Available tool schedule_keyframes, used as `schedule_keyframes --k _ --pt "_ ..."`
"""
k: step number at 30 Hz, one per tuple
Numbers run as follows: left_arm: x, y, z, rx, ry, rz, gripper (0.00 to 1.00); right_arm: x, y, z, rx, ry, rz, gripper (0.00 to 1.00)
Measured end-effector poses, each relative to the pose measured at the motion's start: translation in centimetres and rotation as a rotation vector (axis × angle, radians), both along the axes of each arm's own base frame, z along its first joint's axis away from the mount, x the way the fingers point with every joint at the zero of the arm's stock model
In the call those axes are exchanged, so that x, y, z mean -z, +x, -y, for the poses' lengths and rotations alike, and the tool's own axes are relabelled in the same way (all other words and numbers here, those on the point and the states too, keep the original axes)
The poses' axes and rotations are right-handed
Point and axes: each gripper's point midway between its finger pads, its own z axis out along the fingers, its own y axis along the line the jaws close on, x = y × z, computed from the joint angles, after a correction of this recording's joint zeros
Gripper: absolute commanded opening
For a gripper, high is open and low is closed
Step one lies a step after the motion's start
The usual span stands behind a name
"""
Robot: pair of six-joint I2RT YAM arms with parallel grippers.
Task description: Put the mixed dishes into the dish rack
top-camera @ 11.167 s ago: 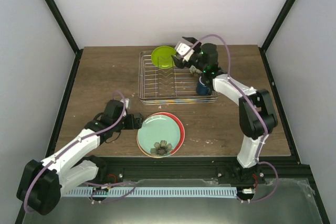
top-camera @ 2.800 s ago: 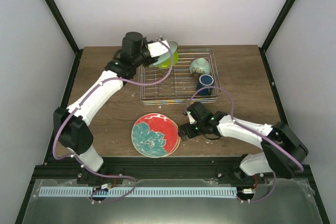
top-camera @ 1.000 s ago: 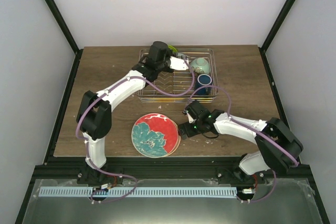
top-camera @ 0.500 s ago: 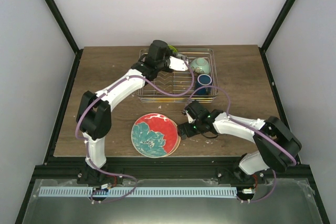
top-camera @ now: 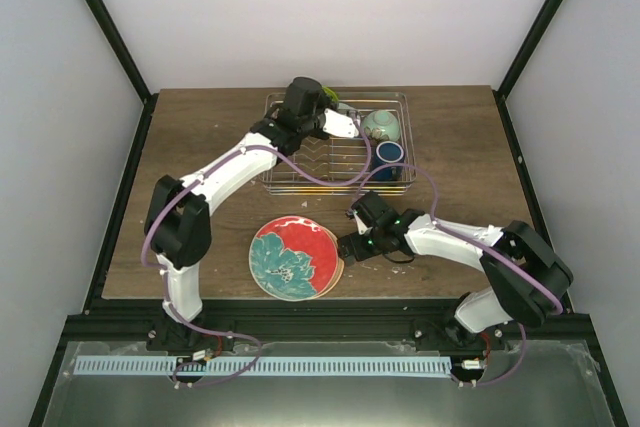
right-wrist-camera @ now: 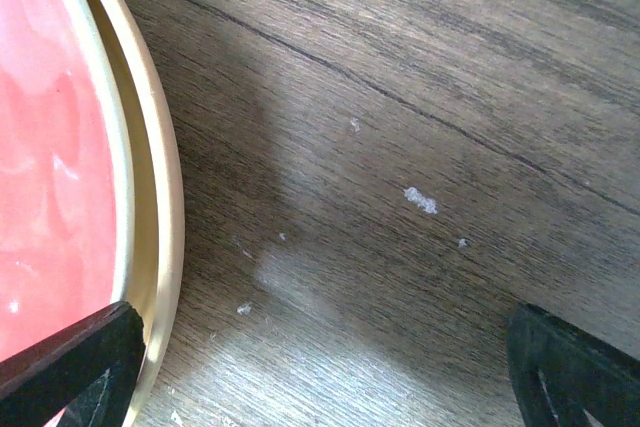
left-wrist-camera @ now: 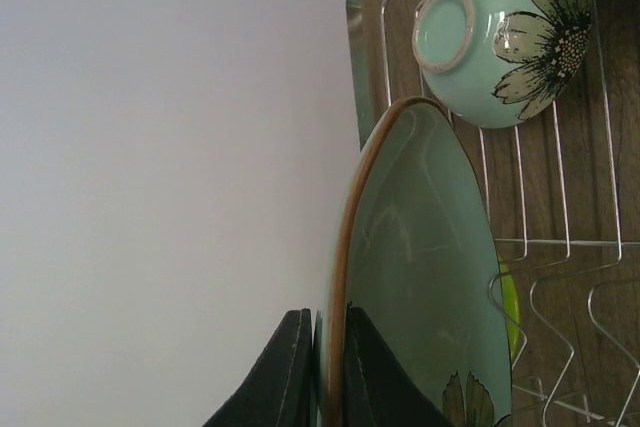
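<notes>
While your left claw (left-wrist-camera: 325, 325) pinches the mint-green plate (left-wrist-camera: 430, 247) on edge over the dish rack (top-camera: 320, 173), your right claw (right-wrist-camera: 320, 347) gapes wide at the red plate (right-wrist-camera: 50, 197).

dish rack (top-camera: 330, 189): shiny bare metal wire | mint-green plate (left-wrist-camera: 430, 247) at dish rack: glossy, reflective glaze | bowl (left-wrist-camera: 500, 37) in dish rack: glossy glaze | red plate (right-wrist-camera: 45, 207) in front of dish rack: glossy | peach-tan plate (right-wrist-camera: 155, 197): smooth | table (right-wrist-camera: 400, 97): matt grained wood

Bowl (top-camera: 381, 125) and mug (top-camera: 388, 157) in rack (top-camera: 300, 175)
</notes>
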Motion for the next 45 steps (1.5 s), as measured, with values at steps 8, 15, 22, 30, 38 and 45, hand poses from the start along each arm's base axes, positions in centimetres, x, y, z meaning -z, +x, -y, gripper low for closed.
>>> schedule_keyframes --k 8,15,22,30,38,45 --pt "-1.7 -0.6 0.0 0.002 -0.005 0.032 0.0 0.0 0.1 -0.1 0.0 0.007 0.007 1.0" --pt "-1.9 -1.2 0.7 0.022 0.003 0.042 0.0 0.0 0.1 -0.1 0.0 0.007 0.008 1.0" --pt "-1.9 -1.0 0.4 0.018 0.016 0.051 0.0 0.0 0.1 -0.1 0.0 0.007 0.008 1.0" --pt "-1.3 0.0 -1.2 -0.01 0.033 0.047 0.0 0.0 0.1 -0.1 0.0 0.008 0.009 1.0" --pt "-0.1 0.9 -3.0 -0.046 0.045 0.026 0.0 0.0 0.2 -0.2 0.0 0.01 0.011 1.0" --pt "1.0 0.9 -2.9 -0.049 0.036 0.002 0.0 0.0 0.5 -0.4 0.0 0.015 0.017 1.0"
